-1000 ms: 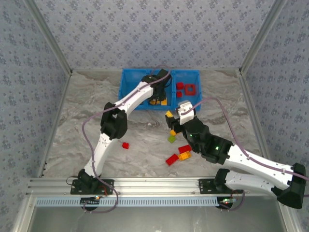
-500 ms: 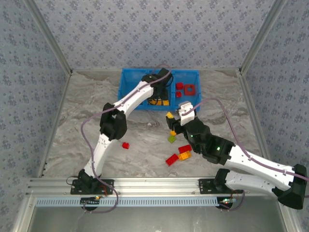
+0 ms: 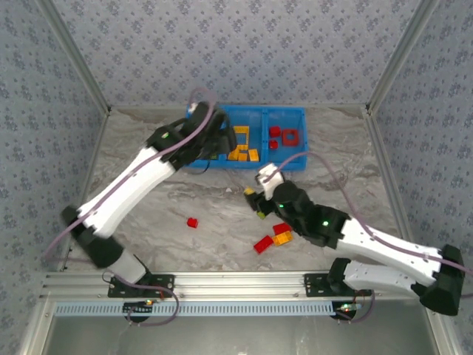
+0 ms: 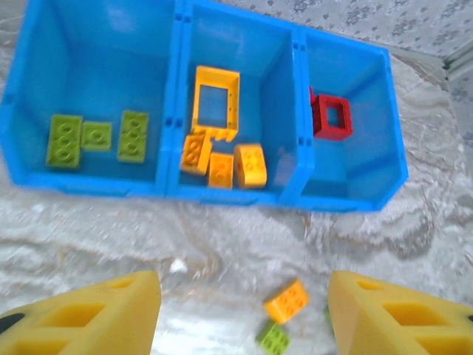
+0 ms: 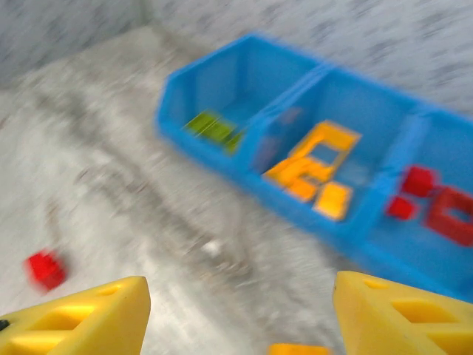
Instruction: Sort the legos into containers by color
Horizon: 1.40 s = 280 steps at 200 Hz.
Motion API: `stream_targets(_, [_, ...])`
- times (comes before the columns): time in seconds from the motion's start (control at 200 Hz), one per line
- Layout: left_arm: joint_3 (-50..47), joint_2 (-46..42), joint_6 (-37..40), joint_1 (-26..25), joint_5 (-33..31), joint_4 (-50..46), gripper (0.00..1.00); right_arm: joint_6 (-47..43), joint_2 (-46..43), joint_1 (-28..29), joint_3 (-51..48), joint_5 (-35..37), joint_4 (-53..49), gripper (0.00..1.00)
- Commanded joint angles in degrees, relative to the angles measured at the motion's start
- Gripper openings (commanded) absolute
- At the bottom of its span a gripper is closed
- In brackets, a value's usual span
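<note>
The blue tray (image 3: 290,117) (image 4: 171,111) (image 5: 255,107) at the back has three compartments: green legos (image 4: 94,137) on the left, orange ones (image 4: 222,159) in the middle, a red frame (image 4: 331,118) on the right. My left gripper (image 3: 219,143) (image 4: 244,318) hangs open and empty above the table just in front of the tray. An orange brick (image 4: 287,301) and a green brick (image 4: 273,339) lie on the table below it. My right gripper (image 3: 256,192) (image 5: 240,318) is open and empty, well above the loose bricks in the middle of the table; an orange brick (image 5: 299,349) sits below its jaws.
More loose bricks lie on the marble table: a small red one (image 3: 192,222) (image 5: 46,268) to the left, two red ones (image 3: 262,244) (image 3: 282,228) and an orange one (image 3: 282,238) by the right arm. Patterned walls close in three sides.
My left gripper opened over the middle compartment, then the arm rose, moving a little back and to the left. My right gripper slid a little to the left.
</note>
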Motion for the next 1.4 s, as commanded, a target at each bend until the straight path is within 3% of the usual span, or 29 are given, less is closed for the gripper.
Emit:
stream_targets(0.0, [-12.1,-12.0,-0.1,-0.7,1.2,-0.2,0.62,1.3,7.5,2.9,1.9,-15.7,-0.2,0.69])
stream_targets(0.21, [-29.5,-36.5,-4.0,-0.8,3.5,-11.1,0.63,-2.2,27.0,8.1,8.5,-22.7,3.8,0.70])
stream_targets(0.355, [-34.3,-49.3,-5.6,-0.6,3.4,-16.1,0.65,-3.1,38.8,7.8,15.5,-24.5,2.3,0.70])
stream_targets(0.535, [-36.6,-58.5,-6.3,-0.6,2.4,-16.2,0.66,-3.7,48.7,6.6,22.2,-24.6,0.3,0.70])
stream_targets(0.704, [-35.8,-60.9,-5.2,-0.7,1.5,-15.7,0.67,-3.9,54.5,5.6,29.0,-26.3,-1.2,0.67])
stream_targets(0.904, [-34.9,-60.6,-4.8,-0.6,1.2,-16.9,0.67,-3.6,59.2,4.8,33.6,-27.9,-3.7,0.55])
stream_targets(1.394, [-35.7,-59.0,-4.4,-0.7,2.7,-14.5,0.67,-2.4,60.7,4.6,35.3,-28.7,-4.5,0.30])
